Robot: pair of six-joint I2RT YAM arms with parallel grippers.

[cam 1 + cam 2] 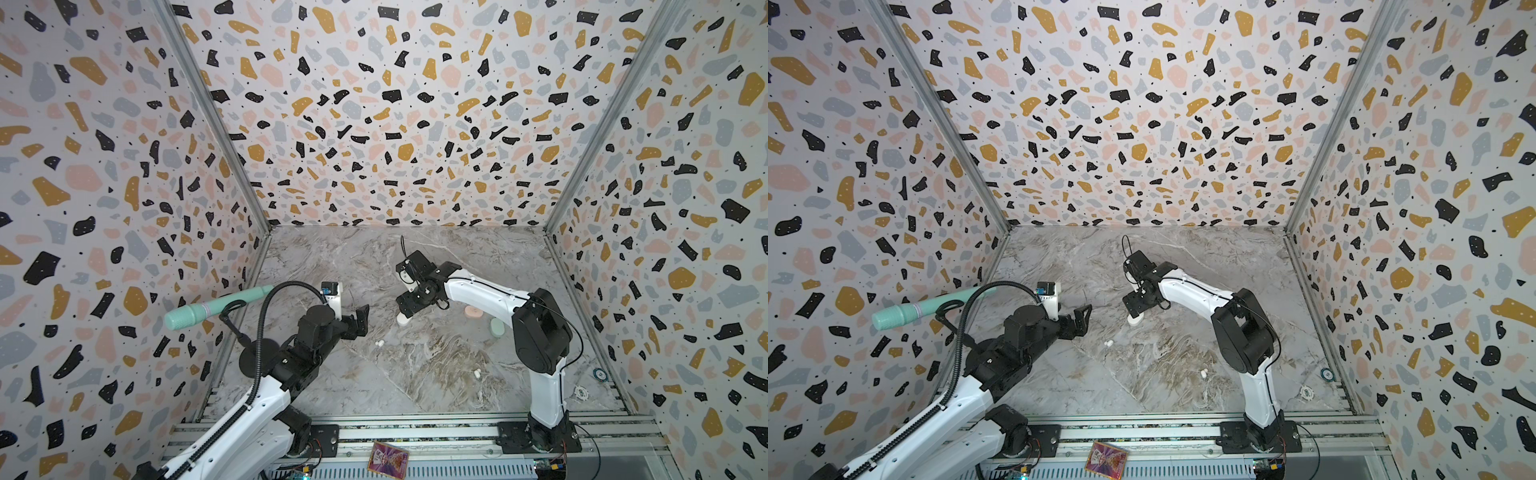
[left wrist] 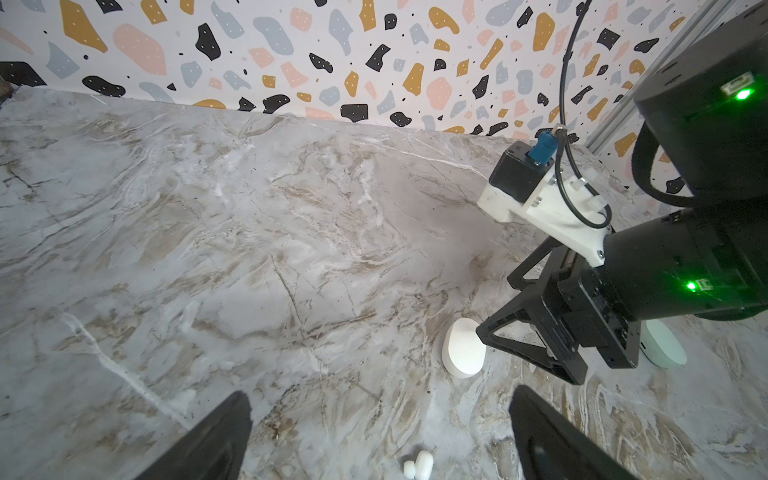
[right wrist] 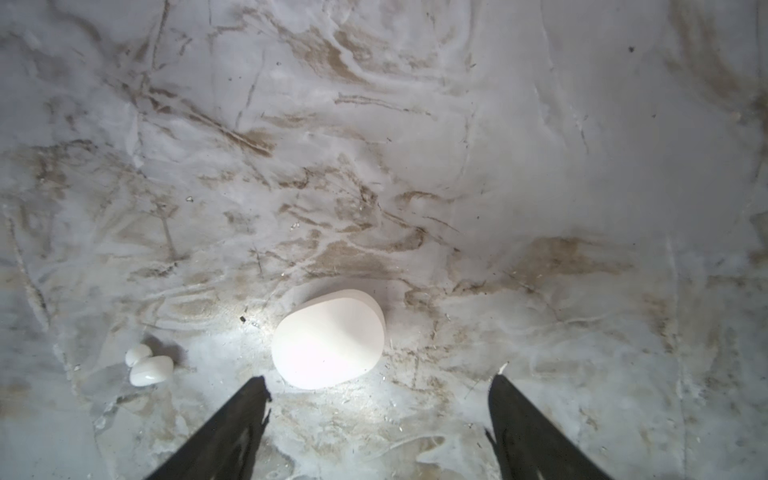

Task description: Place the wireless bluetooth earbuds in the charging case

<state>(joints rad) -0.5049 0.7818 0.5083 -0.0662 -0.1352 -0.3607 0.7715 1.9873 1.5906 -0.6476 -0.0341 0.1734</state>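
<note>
The left jaws hang spread wide and empty over the marble table (image 1: 332,257), with a white earbud (image 1: 379,343) lying just beside them. The closed white charging case (image 1: 402,319) lies flat beneath the right jaws, which are also well apart and grip nothing. A second white earbud (image 1: 477,372) lies apart towards the front. A pink case (image 1: 473,311) and a mint case (image 1: 496,328) lie by the right arm.

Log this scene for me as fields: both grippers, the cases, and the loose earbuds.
left gripper: open, empty
right gripper: open, above the white case, not gripping it
white case: flat on the table, looks closed
pink case and mint case: close together, right of the white case in a top view
earbuds by left gripper: white, loose on the table
earbuds at front right: white, loose
</note>
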